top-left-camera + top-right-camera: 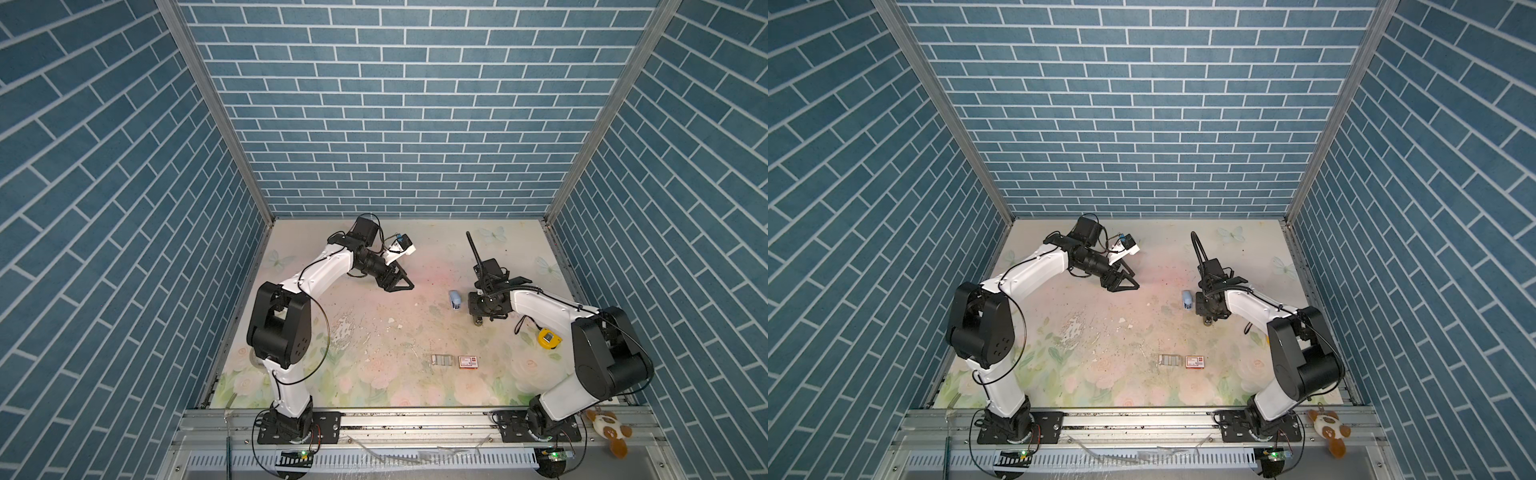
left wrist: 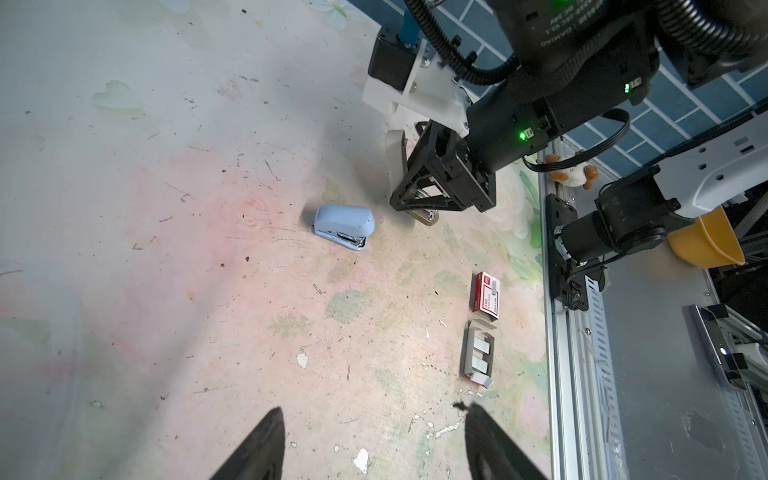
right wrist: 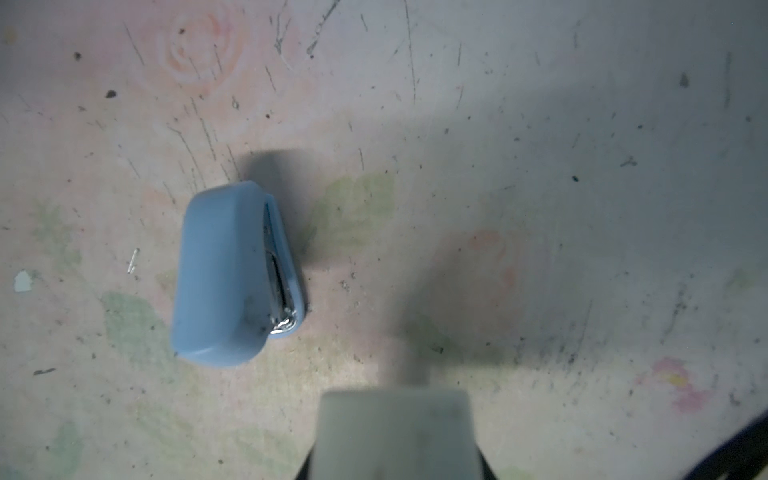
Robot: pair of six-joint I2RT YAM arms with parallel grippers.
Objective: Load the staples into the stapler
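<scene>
Two white-and-black robot arms work over a worn floral-print table mat (image 1: 374, 332) inside blue brick-patterned walls. In both top views one small pale-blue plastic stapler (image 1: 455, 300) (image 1: 1187, 300) lies right of centre. It is just beside the right gripper (image 1: 478, 321), which points down at the mat. The staples (image 1: 441, 360) (image 1: 1169, 360) are silver-grey metal strips in one pale rectangular tray. They sit at lower centre, well apart from the stapler, with one red-and-white printed cardboard box (image 1: 468, 361) just to their right. A yellow tape measure (image 1: 549, 337) sits by the right arm in a top view.

The left gripper (image 1: 400, 283) hangs above the mat, left of centre. The left wrist view shows its two black pointed fingers (image 2: 266, 449) spread wide with nothing between them. That view alone shows the right gripper (image 2: 411, 193) side-on — jaws a little apart, holding a small brownish object. It also shows the tray's staples (image 2: 478, 357) as several blocks; their number is unclear.

The right wrist view adds close texture — the stapler's (image 3: 232, 274) smooth rounded shell, a shiny metal edge, and scratches and specks on the mat. One brown-and-white plush toy (image 1: 609, 428) lies on the metal rail at lower right.
</scene>
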